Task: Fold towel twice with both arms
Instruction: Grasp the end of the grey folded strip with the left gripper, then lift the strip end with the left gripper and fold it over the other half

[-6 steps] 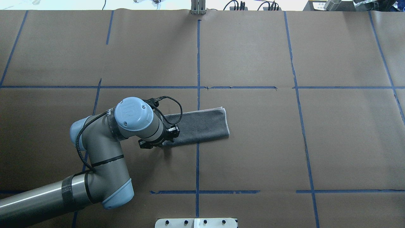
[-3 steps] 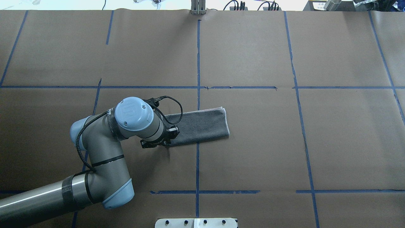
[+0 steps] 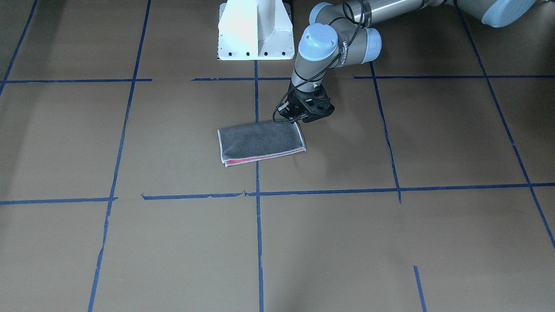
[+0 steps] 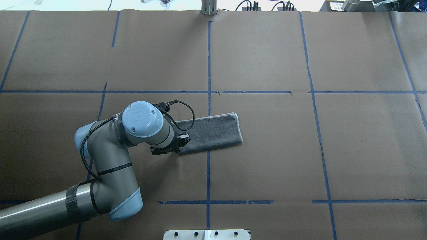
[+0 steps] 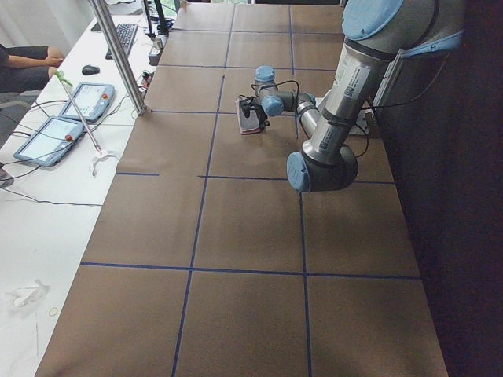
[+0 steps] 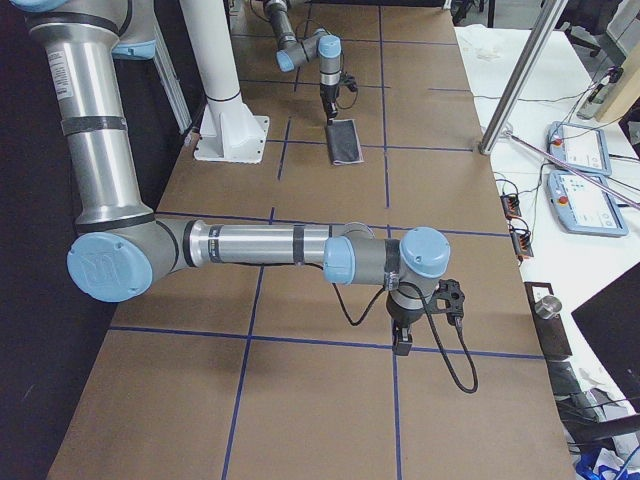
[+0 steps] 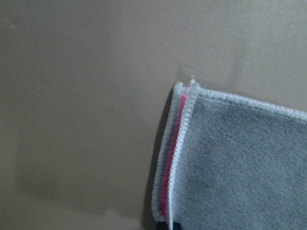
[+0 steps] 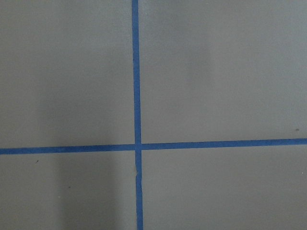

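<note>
The towel [image 4: 213, 131] lies near the table's middle, folded into a strip, dark grey face up with a pink-red sliver at its whitish hem [image 3: 243, 160]. My left gripper [image 4: 173, 148] sits low at the strip's left short end, near its near corner, and appears shut on that edge. In the left wrist view the towel's corner [image 7: 240, 163] fills the lower right, with a black fingertip [image 7: 165, 225] on its edge. My right gripper [image 6: 402, 345] shows only in the exterior right view, low over bare table far from the towel; it is open.
The white pedestal [image 3: 256, 30] stands at the robot's side of the table. Blue tape lines [image 8: 135, 96] grid the brown paper cover. A metal post [image 5: 118, 55] and the operators' desk with tablets [image 6: 580, 170] lie beyond the far edge.
My left gripper has shifted slightly to the right along the towel's left end, and the towel's near left corner has drawn in with it. The rest of the towel has not moved.
</note>
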Motion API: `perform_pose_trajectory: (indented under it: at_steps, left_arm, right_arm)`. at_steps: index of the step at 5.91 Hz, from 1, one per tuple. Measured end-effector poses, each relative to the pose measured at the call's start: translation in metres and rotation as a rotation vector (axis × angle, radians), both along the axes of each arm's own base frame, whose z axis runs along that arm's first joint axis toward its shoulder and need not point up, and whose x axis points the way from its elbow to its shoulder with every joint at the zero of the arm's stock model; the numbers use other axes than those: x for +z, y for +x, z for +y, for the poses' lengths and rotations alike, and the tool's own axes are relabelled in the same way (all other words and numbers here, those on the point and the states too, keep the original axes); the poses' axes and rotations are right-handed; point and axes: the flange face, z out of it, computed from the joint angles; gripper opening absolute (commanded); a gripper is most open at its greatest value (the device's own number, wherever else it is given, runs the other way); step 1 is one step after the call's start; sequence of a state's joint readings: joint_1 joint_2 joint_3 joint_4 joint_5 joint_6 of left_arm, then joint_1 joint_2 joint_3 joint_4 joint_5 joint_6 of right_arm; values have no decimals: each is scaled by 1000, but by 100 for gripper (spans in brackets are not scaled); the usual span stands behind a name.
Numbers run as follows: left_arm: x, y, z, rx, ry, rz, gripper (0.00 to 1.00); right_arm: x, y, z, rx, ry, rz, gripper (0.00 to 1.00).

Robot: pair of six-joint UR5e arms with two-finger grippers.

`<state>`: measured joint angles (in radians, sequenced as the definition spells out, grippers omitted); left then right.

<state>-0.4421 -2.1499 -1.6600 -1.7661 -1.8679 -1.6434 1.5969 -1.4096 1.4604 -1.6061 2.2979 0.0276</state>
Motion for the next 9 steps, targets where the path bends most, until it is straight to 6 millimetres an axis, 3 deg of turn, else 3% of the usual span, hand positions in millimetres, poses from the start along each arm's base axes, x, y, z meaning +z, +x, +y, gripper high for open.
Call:
perform_pose_trajectory:
  at_steps: [3, 4, 7, 9]
  left_arm:
    - [-48, 5, -11, 101, 215, -104, 0]
    - [-65, 16, -11, 141, 320, -151, 0]
    - [-108, 85, -8, 307, 598, -291, 0]
    - [-133, 120, -1, 439, 788, -362, 0]
  right_arm:
    - [1, 0, 1, 0, -1, 0, 100]
    - [1, 0, 1, 0, -2, 0, 100]
    - [3, 0, 3, 0, -6, 0, 100]
    - [5, 0, 4, 0, -9, 0, 100]
